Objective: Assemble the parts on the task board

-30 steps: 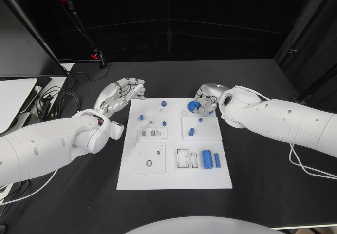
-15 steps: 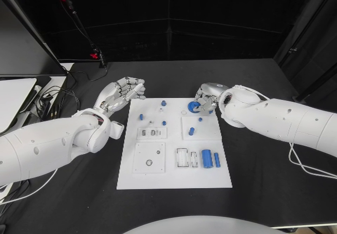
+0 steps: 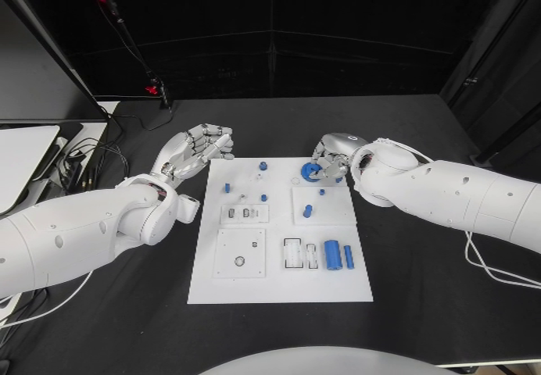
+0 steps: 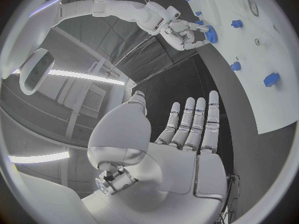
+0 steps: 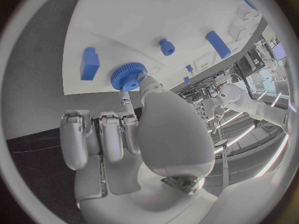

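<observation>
I am reaching my right hand [image 3: 329, 156] over the far right corner of the task board [image 3: 280, 285], and its fingertips [image 5: 127, 99] are touching the blue gear [image 3: 310, 171], a round toothed part standing on the board there; my thumb and index fingertip are lying against the gear while the other fingers [image 5: 99, 134] are curling down beside it, clear of the part. I cannot tell whether the gear is truly pinched or only being touched. Just beside that hand, on the board, a small blue block [image 5: 89, 63] is standing next to the gear, and a blue peg [image 5: 166, 47] and a longer blue bar [image 5: 217, 44] are lying farther out from my fingertips. I am holding my left hand [image 3: 201, 147] off the board's far left corner, above the black table [image 3: 428, 266], with its fingers [image 4: 193, 119] stretched straight and close together, gripping nothing. Nearer my body than either hand, a blue cylinder [image 3: 333, 254] and a thinner blue pin [image 3: 349, 257] are lying side by side on the board's near right part.
</observation>
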{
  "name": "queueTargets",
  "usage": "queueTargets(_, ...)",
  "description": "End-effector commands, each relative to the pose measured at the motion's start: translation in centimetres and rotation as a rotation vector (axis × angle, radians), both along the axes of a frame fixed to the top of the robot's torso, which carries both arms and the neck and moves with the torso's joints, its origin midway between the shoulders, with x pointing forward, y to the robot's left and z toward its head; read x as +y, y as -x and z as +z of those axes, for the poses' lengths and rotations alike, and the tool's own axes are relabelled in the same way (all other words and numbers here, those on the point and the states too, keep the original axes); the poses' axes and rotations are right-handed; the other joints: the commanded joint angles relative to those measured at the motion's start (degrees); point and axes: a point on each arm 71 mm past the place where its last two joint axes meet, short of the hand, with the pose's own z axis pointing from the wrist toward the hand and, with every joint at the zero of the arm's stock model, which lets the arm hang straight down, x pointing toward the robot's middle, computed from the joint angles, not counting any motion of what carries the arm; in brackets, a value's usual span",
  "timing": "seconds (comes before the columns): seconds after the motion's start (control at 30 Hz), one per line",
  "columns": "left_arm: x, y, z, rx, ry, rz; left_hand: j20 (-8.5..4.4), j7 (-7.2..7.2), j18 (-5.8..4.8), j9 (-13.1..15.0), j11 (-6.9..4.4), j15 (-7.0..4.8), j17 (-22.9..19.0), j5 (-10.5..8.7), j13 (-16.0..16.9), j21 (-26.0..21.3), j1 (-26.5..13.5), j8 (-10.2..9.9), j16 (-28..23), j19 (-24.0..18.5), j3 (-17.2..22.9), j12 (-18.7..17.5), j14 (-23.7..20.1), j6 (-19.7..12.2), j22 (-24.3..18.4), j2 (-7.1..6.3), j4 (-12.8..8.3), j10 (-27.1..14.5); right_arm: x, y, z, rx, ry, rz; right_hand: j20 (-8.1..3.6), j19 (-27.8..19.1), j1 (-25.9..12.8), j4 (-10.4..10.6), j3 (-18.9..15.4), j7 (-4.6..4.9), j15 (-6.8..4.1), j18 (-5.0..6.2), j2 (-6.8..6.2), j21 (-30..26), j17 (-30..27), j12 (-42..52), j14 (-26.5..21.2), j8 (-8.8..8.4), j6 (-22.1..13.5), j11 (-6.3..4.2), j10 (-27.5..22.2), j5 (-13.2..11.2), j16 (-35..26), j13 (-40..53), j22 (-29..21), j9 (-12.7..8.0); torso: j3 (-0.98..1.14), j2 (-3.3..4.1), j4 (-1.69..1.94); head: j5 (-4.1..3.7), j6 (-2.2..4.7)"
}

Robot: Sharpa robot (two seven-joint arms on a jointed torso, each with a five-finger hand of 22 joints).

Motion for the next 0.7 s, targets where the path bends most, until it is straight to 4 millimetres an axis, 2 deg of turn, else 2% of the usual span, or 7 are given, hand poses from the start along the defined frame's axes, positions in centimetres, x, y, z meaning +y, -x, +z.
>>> queueTargets(0.03, -0.2, 0.3, 0.7, -0.088, 0.035, -0.037, 0.02, 7.82, -0.83, 0.0, 0.16, 0.07, -0.01, 0.34, -0.03, -0.18, 0.08, -0.33, 0.34, -0.25, -0.43, 0.2, -0.51, -0.1, -0.08, 0.66, -0.06, -0.39, 0.3, 0.2, 1.1, -0.103, -0.063, 0.026, -0.36, 5.96, 0.58, -0.32, 0.19, -1.6, -0.36, -0.43, 0.53, 0.19, 15.09, 0.14, 5.96, -0.31, 2.28, -0.19, 5.96, 0.2, 0.14, 15.08, 15.09, -0.02, -0.02, -0.02, -0.03, 0.21, 0.11)
queueTargets(0.23, -0.1, 0.3, 0.7, -0.089, 0.034, -0.036, 0.02, 7.82, -0.83, 0.0, 0.16, 0.07, -0.01, 0.34, -0.03, -0.18, 0.08, -0.33, 0.34, -0.25, -0.43, 0.2, -0.51, -0.1, -0.08, 0.66, -0.06, -0.39, 1.0, 1.1, 2.3, -0.193, -0.14, 0.067, -0.4, 5.96, 0.82, -0.61, 0.26, -1.36, -0.34, -0.43, 0.42, 0.19, 15.09, 0.14, 5.96, -0.55, 2.39, -0.03, 5.96, 0.25, 0.14, 15.08, 15.09, -0.13, -0.1, -0.04, 0.08, 0.42, 0.25)
queueTargets(0.43, -0.2, 0.2, 0.7, -0.089, 0.034, -0.037, 0.02, 7.82, -0.83, 0.0, 0.16, 0.07, -0.01, 0.34, -0.03, -0.18, 0.08, -0.33, 0.34, -0.25, -0.43, 0.2, -0.51, -0.1, -0.08, 0.66, -0.06, -0.39, 2.9, 1.6, 3.5, -0.226, -0.177, 0.116, -0.39, 5.96, 0.84, -0.71, 0.22, -1.26, -0.29, -0.43, 0.29, 0.19, 15.09, 0.14, 5.96, -0.78, 2.35, 0.08, 5.96, 0.13, 0.14, 15.08, 15.09, -0.23, -0.09, 0.02, 0.08, 0.79, 0.49)
queueTargets(0.5, -0.2, 0.2, 0.7, -0.089, 0.034, -0.036, 0.02, 7.82, -0.83, 0.0, 0.16, 0.07, -0.01, 0.34, -0.03, -0.18, 0.08, -0.33, 0.34, -0.25, -0.43, 0.2, -0.51, -0.1, -0.08, 0.66, -0.06, -0.39, 3.7, 1.6, 3.6, -0.216, -0.178, 0.131, -0.39, 5.96, 0.85, -0.72, 0.23, -1.25, -0.28, -0.43, 0.29, 0.19, 15.09, 0.14, 5.96, -0.82, 2.34, 0.09, 5.96, 0.1, 0.14, 15.08, 15.09, -0.25, -0.12, 0.06, 0.1, 1.05, 0.56)
queueTargets(0.7, -0.2, 0.1, 0.7, -0.093, 0.033, -0.035, 0.02, 7.83, -0.84, 0.01, 0.16, 0.07, -0.01, 0.36, -0.02, -0.18, 0.16, -0.37, 0.37, -0.27, -0.56, 0.23, -0.55, -0.12, -0.09, 0.76, -0.05, -0.41, 6.1, 1.5, 3.4, -0.176, -0.172, 0.167, -0.38, 5.96, 0.9, -0.78, 0.27, -1.23, -0.26, -0.43, 0.32, 0.19, 15.09, 0.14, 5.96, -0.98, 2.3, 0.13, 5.96, 0.04, 0.14, 15.08, 15.09, -0.32, 0.03, 0.09, 0.12, 2.03, 0.29)
